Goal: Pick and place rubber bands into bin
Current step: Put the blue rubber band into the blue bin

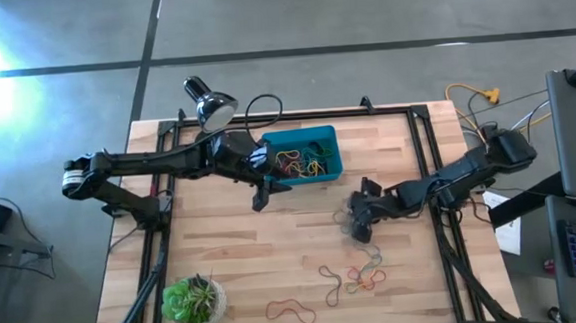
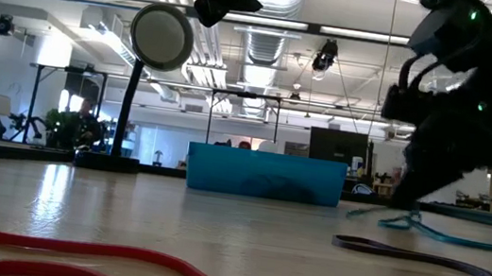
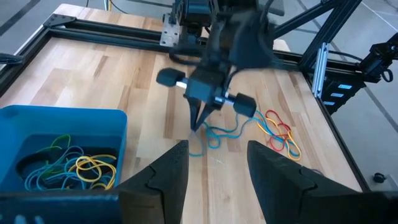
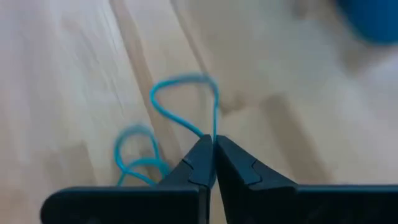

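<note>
Teal band [image 4: 186, 102] pinched at table centre, right gripper [image 4: 213, 144] clamped on it.

Left gripper [image 1: 262, 190] part open, empty, hanging at the 8 o'clock corner of the bin [image 1: 328, 136]. Bin near the table's 12 o'clock edge, already heaped with bands. More loose bands [image 1: 353, 276] lying towards 6 o'clock, a red one [image 1: 290, 309] farthest out.

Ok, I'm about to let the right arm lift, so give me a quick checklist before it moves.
1. Right gripper shut on the blue rubber band: ok.
2. Band fully off the table: not ok, loops still lie on the wood.
3. Only one band pinched: cannot tell.
4. Bin has room left: ok.
5. Left gripper, open, hangs at the bin's near edge, possibly in the way: not ok.
</note>
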Robot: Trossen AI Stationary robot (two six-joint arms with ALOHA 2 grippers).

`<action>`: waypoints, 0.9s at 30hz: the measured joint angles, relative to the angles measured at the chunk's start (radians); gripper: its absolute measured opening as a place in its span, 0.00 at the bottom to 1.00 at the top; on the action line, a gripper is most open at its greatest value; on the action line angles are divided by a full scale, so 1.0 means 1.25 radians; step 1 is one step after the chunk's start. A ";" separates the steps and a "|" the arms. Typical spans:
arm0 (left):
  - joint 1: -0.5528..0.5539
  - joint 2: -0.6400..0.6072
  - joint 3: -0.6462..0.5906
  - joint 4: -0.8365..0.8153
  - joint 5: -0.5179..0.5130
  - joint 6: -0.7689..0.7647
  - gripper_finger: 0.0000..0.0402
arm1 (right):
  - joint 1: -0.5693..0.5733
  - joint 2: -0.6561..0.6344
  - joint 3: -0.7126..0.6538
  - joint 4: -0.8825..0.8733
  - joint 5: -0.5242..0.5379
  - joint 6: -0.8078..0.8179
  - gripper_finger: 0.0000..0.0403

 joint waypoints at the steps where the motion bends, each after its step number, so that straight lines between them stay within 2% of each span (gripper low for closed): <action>1: 0.000 0.000 0.000 0.000 0.000 0.000 0.37 | 0.000 -0.020 0.003 -0.006 0.010 0.000 0.02; 9: 0.000 0.000 0.000 0.000 0.000 0.002 0.37 | 0.000 -0.176 0.004 -0.061 0.080 -0.011 0.02; 16: 0.000 0.000 0.000 0.005 0.000 0.003 0.37 | 0.003 -0.283 0.047 -0.056 0.082 -0.159 0.02; 19: 0.001 0.000 0.000 0.014 0.000 0.004 0.37 | 0.003 -0.306 0.079 -0.055 0.087 -0.212 0.02; 23: 0.001 0.000 0.000 0.027 0.000 0.005 0.37 | -0.001 -0.311 0.114 -0.055 0.157 -0.271 0.02; 27: 0.001 0.000 0.000 0.045 0.000 0.005 0.37 | -0.048 -0.291 0.133 -0.025 0.205 -0.325 0.02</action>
